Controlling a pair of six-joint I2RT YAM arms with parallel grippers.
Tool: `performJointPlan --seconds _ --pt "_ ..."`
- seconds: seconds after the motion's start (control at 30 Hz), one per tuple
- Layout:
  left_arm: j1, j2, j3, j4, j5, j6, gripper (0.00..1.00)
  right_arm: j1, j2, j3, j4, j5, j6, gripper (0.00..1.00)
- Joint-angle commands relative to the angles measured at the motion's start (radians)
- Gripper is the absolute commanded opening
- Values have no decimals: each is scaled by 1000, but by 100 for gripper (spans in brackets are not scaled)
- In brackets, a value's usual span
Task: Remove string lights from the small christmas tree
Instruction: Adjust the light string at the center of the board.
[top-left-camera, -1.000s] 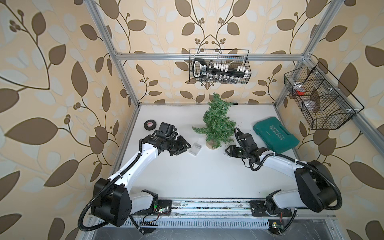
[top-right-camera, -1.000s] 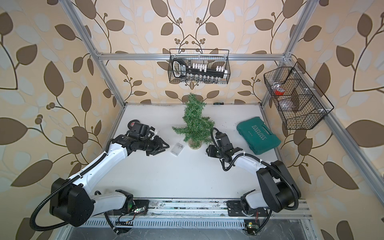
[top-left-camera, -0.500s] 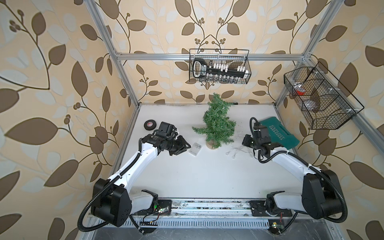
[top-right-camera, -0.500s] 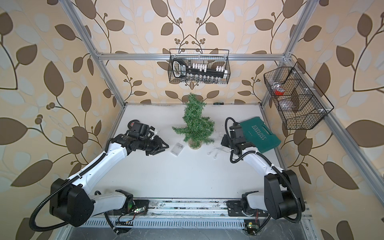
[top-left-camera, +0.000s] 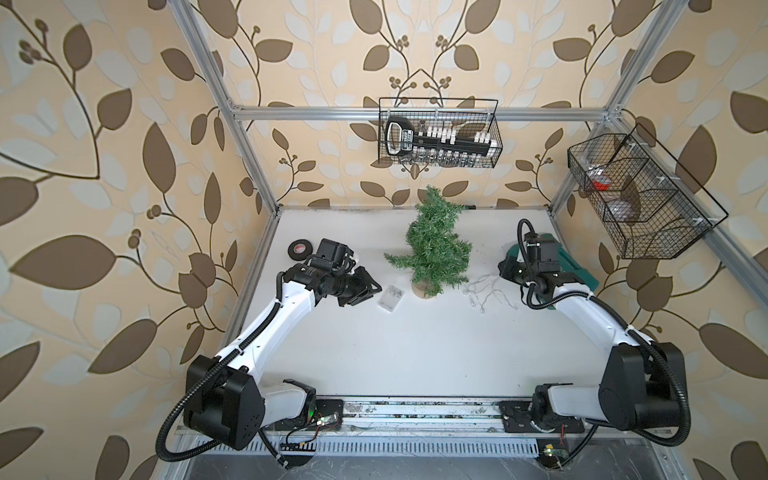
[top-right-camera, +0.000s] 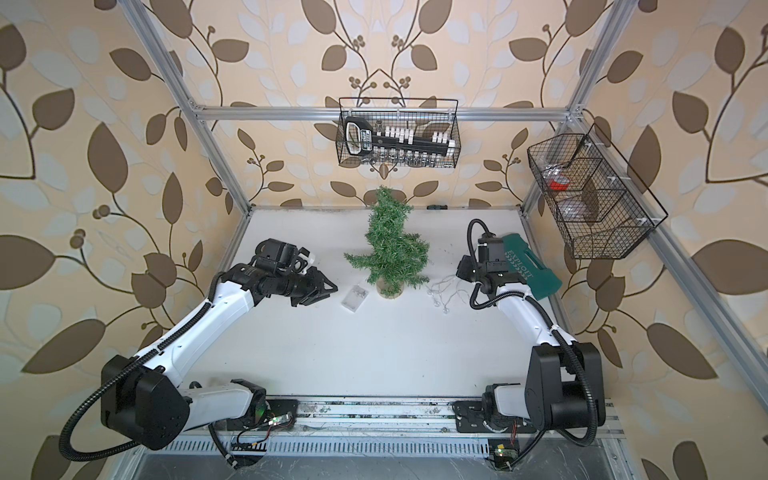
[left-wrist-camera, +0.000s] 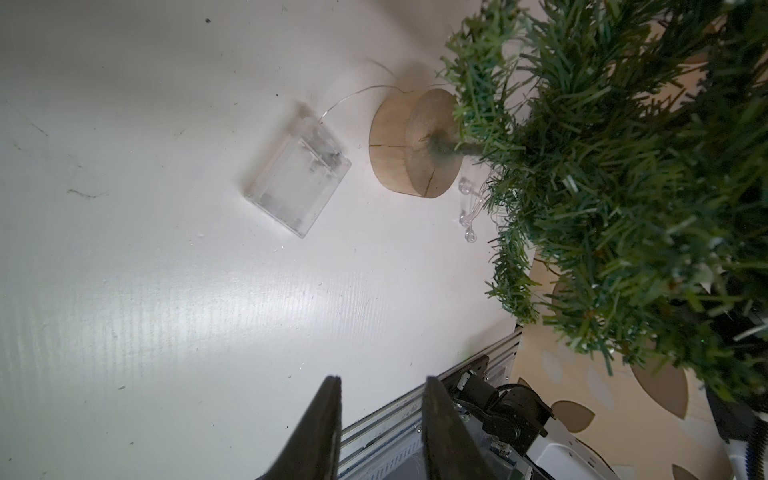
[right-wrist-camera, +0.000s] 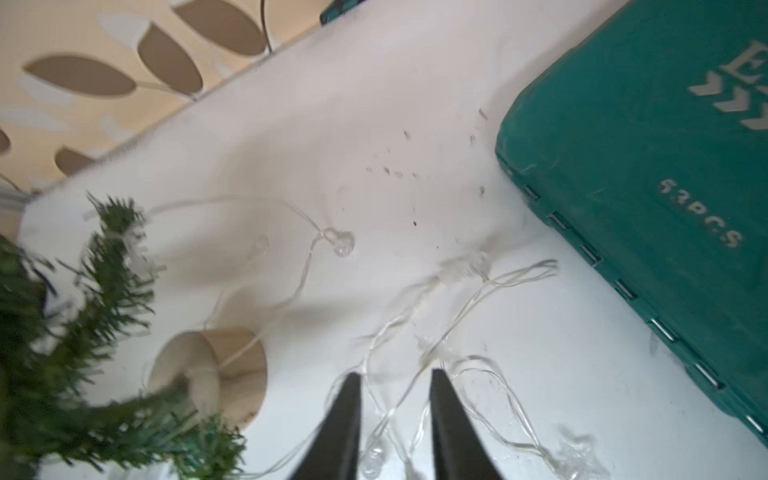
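White table (top-left-camera: 395, 353): string lights (right-wrist-camera: 341, 243) look nearly off small christmas tree (top-left-camera: 436, 249), left gripper (left-wrist-camera: 381, 380) and right gripper (right-wrist-camera: 395, 374) gaping empty; next, pinch trailing strand, pull clear.

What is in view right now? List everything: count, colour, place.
table: one, white, floor of the cell.
small christmas tree: one, green, tan disc base, upright mid-back.
string lights: one strand, silvery wire, clear bulbs, loose between tree and tool case.
battery box: one, clear, flat beside the tree's base, left arm's side.
tape roll: one, black, behind the left arm.
tool case: one, teal, beside the right arm.
back basket: one, black wire, back wall, holding a black-and-white socket rack.
side basket: one, black wire, right arm's wall, contents unclear.
left gripper: one, black, open, empty.
right gripper: one, black, open, over the strand.
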Motion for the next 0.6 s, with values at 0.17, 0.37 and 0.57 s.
performJointPlan --seconds 0.17,0.37,0.57 --pt "11 -10 -7 2 -11 28 34 99 -98 -183 148 -144 -109 48" --pt "11 5 -4 5 -2 29 34 156 -120 -330 404 -200 -102 49" --pt "11 13 10 -10 -4 40 34 186 -8 -316 508 -227 -77 48"
